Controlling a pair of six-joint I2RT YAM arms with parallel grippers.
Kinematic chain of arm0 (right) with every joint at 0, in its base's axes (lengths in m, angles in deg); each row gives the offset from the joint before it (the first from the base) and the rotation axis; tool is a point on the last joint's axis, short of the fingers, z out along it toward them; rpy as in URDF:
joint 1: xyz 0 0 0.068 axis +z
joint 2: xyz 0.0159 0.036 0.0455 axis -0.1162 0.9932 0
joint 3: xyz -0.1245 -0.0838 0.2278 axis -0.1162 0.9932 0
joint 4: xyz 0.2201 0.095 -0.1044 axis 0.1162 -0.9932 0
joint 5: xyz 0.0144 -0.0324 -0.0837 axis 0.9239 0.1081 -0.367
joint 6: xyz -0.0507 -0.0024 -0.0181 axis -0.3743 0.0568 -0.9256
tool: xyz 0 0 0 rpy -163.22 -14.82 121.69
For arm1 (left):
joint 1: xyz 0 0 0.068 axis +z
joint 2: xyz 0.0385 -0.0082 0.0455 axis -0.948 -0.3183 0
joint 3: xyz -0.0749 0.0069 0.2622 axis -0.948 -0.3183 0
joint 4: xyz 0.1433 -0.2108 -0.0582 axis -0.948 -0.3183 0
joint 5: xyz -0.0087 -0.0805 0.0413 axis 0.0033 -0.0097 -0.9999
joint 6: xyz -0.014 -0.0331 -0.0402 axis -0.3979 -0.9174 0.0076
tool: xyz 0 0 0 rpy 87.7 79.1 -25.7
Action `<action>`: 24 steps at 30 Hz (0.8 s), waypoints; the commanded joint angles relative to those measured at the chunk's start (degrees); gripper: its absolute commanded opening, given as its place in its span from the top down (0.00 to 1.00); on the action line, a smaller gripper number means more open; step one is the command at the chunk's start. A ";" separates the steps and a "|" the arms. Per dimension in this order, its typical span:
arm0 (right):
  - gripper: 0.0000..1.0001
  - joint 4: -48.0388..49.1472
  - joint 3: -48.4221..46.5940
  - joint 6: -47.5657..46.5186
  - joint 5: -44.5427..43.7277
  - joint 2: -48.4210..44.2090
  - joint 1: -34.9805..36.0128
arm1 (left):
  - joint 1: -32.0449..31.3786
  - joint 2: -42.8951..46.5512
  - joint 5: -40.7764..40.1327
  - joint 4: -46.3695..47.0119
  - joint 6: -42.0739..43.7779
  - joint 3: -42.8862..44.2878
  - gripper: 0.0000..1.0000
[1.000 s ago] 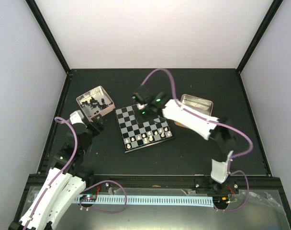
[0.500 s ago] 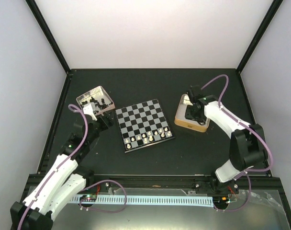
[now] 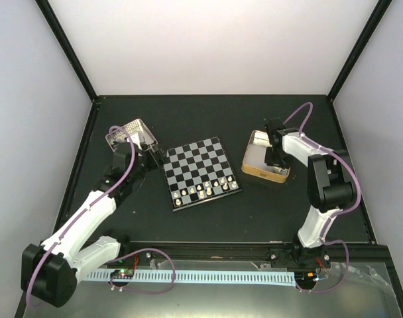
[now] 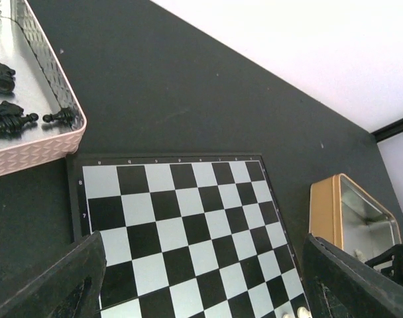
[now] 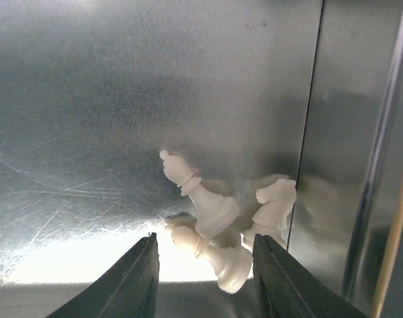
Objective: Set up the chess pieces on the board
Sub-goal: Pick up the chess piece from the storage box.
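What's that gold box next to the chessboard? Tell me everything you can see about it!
The gold box is a shallow square tin with rounded corners, tan-gold outside and shiny, scratched silver metal inside. It has no lid on and lies flat on the dark table, right of the chessboard, not touching it. Three white chess pieces lie tipped over inside by one wall; one is a knight. The right gripper hangs over them, fingers open.
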 commanded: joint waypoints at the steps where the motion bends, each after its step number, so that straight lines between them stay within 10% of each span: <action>1: 0.60 1.31 -2.24 -2.90 -1.50 1.77 -1.02 | 0.37 -3.76 2.11 1.13 1.06 4.79 0.18; 18: 0.78 5.12 -2.44 -6.72 10.35 4.35 -4.54 | 0.39 -5.38 2.81 -0.14 2.01 7.11 0.20; 24: 0.69 3.99 -1.86 -6.04 10.94 3.56 -4.56 | 0.41 -4.75 2.86 -0.32 2.18 6.90 0.20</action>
